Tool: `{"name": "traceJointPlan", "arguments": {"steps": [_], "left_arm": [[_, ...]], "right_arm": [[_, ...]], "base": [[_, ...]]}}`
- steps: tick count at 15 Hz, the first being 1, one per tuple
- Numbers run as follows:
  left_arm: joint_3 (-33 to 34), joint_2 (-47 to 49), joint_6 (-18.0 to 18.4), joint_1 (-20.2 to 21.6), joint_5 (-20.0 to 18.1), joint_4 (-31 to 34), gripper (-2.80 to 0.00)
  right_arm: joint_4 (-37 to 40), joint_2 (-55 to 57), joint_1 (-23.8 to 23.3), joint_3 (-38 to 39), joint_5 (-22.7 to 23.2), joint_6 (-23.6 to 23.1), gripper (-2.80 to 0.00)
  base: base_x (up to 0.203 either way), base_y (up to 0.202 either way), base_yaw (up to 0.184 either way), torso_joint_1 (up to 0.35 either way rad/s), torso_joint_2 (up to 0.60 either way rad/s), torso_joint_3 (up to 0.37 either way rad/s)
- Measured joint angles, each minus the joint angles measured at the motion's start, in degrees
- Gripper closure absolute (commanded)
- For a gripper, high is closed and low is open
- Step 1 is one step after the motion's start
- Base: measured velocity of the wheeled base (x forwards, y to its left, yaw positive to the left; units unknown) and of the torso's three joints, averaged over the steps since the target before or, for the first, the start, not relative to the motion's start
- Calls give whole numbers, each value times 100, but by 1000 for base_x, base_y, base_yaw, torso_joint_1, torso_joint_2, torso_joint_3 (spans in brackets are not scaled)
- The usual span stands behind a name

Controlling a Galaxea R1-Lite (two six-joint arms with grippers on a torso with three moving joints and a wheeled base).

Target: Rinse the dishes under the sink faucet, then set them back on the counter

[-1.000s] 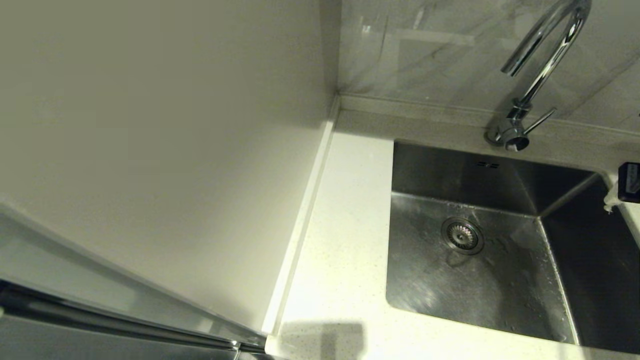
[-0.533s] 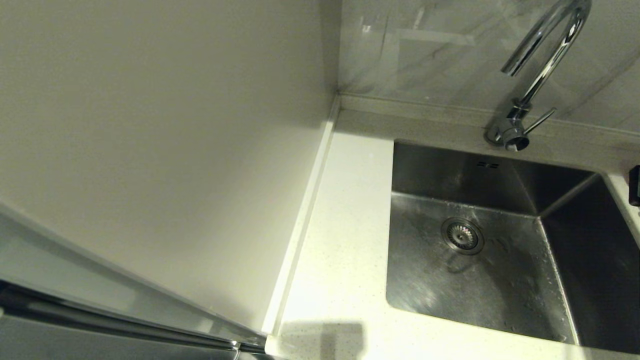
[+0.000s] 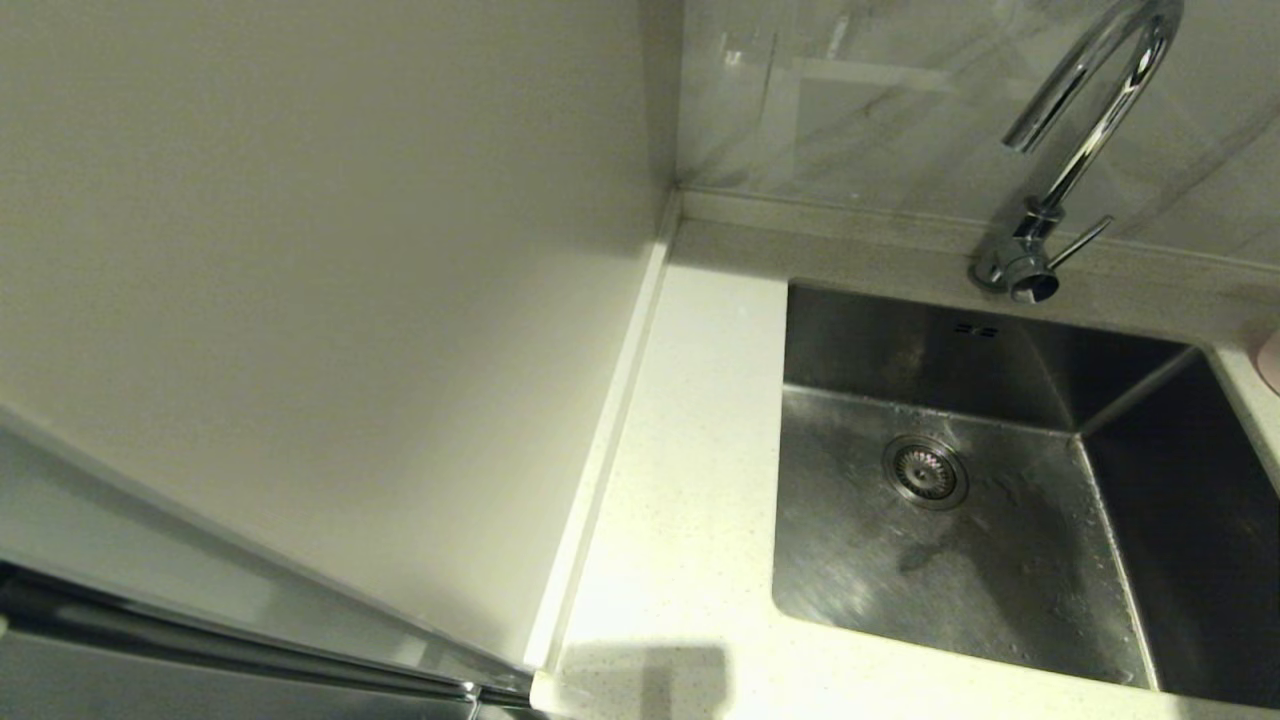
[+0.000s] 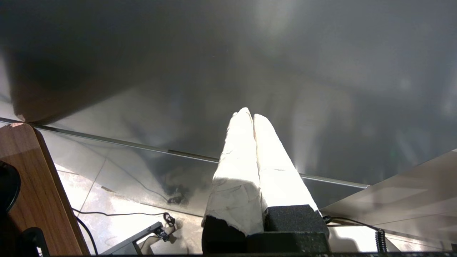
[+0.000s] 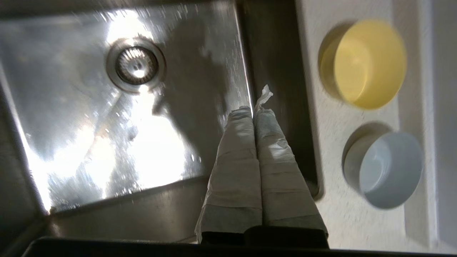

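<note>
The steel sink (image 3: 1000,580) stands empty, with wet streaks around its drain (image 3: 925,470). No water runs from the chrome faucet (image 3: 1090,120) behind it. In the right wrist view my right gripper (image 5: 252,111) hangs shut and empty over the basin's (image 5: 89,142) right wall. Just beyond that wall the yellow bowl (image 5: 367,64) and the grey bowl (image 5: 389,169) stand upright on the counter (image 5: 332,142). A pale pink sliver (image 3: 1272,360) at the head view's right edge looks like the pink bowl's rim. My left gripper (image 4: 250,115) is parked, shut, low beside the cabinet.
A strip of white counter (image 3: 690,500) runs left of the sink, bounded by a low rim and an upright white panel (image 3: 350,300). A tiled wall (image 3: 850,100) rises behind the faucet, whose lever (image 3: 1080,240) points right.
My right gripper, at the head view's right edge a second ago, has drawn off to the right and out of that view. The pink sliver now shows there.
</note>
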Motion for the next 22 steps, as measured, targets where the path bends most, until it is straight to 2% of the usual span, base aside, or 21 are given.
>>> {"name": "traceJointPlan", "arguments": {"steps": [2,5,8,11,15,17,22], "left_arm": [[0,0,0,0,0,0,0],[0,0,2,0,0,0,0],[0,0,2,0,0,0,0],[0,0,2,0,-2,0,0],[0,0,2,0,0,0,0],[0,0,4,0,0,0,0],[0,0,2,0,0,-2,0]], "right_arm": [[-180,-643,-14,343,167,-169,0],[-416,-2238,-28,1133,462,-603,0],[-512,-4099,7,1895,563,-1011,0],[-467,-5514,119,2542,564,-1652,0],[-465,-6148,233,2811,532,-1580,0],[-325,-6508,456,2999,518,-1747,0],[-96,-7579,608,4233,623,-1657,0]], "base": [[0,0,0,0,0,0],[0,0,0,0,0,0],[0,0,0,0,0,0],[0,0,0,0,0,0],[0,0,0,0,0,0],[0,0,0,0,0,0],[0,0,0,0,0,0]]}}
